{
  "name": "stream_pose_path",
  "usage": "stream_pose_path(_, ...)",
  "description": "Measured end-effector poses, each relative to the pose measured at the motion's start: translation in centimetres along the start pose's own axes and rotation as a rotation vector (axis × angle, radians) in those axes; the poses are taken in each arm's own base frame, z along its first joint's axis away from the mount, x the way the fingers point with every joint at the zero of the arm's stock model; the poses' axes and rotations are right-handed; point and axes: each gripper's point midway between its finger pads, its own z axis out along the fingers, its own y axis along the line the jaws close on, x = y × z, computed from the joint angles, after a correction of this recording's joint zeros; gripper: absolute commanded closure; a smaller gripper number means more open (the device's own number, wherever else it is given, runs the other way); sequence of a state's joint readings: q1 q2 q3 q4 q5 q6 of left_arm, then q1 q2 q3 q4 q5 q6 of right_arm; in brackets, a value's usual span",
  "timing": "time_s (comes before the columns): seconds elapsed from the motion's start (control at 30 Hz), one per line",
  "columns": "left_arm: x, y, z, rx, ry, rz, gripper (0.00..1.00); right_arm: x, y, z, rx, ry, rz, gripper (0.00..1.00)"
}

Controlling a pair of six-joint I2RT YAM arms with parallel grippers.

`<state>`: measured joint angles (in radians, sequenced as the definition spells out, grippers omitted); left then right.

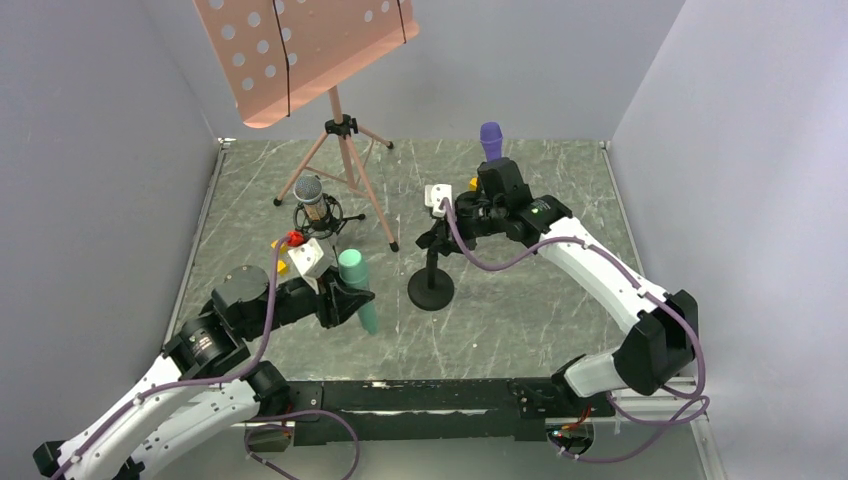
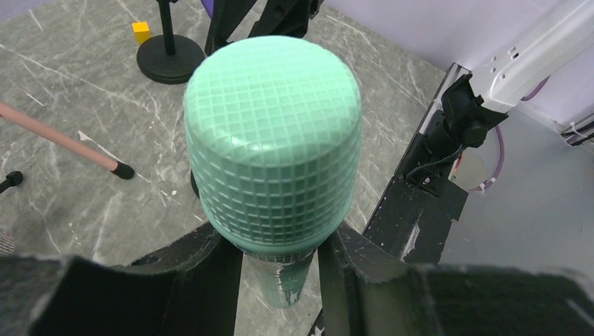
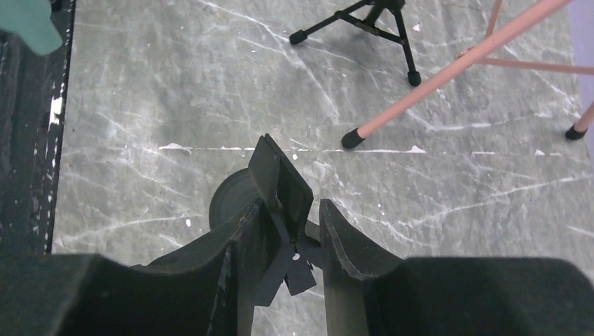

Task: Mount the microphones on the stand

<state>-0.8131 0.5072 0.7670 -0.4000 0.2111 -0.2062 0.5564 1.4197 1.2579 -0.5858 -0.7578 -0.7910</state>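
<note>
1. Left gripper [image 2: 280,271]: closed on the green mic [image 2: 273,140]. The fingers [image 2: 210,269] clamp the handle just below the head. In the top view the mic is upright, slightly tilted, above the near-left part of the worktop [image 1: 530,300] and well apart from the stand [image 1: 431,290].

2. Right gripper [image 3: 287,241]: positioned at the top of the stand, one finger on each side of the clip [image 3: 280,178]. The gap is narrow. Whether the fingers press the clip cannot be told. The round stand base [image 3: 228,203] is directly below.

3. Purple mic [image 1: 491,140]: upright just behind the right wrist, at the far side of the worktop. Its support is hidden by the arm.

4. Bronze mic [image 1: 310,190]: seated head-up in a small black tripod mount [image 1: 322,214], at far left, between the legs of the pink music stand [image 1: 345,165].

5. A yellow cube [image 2: 141,30] lies near the purple mic.
</note>
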Motion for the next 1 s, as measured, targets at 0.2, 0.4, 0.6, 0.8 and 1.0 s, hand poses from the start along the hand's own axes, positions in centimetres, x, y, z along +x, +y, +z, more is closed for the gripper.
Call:
stream_pose_path(0.2, 0.2, 0.2, 0.8, -0.002, 0.016, -0.002, 1.0, -0.4, 0.5, 0.7, 0.052, 0.042, 0.078, 0.38)
stream_pose_path(0.4, 0.7, 0.5, 1.5, -0.007, 0.046, 0.006, 1.0, -0.4, 1.7, 0.3, -0.012, 0.038, 0.167, 0.17)
stream_pose_path(0.6, 0.4, 0.7, 2.1, -0.008, 0.058, 0.036, 1.0, 0.5, -0.1, -2.8, -0.021, -0.028, 0.168, 0.11)
stream_pose_path(0.8, -0.2, 0.9, 3.0, -0.006, 0.055, 0.055, 1.0, 1.0, -1.3, -4.4, -0.044, -0.124, 0.091, 0.1)
stream_pose_path(1.0, 0.0, 1.0, 3.6, -0.009, 0.068, 0.05, 1.0, 2.1, 0.3, -2.4, -0.177, -0.169, 0.114, 0.1)
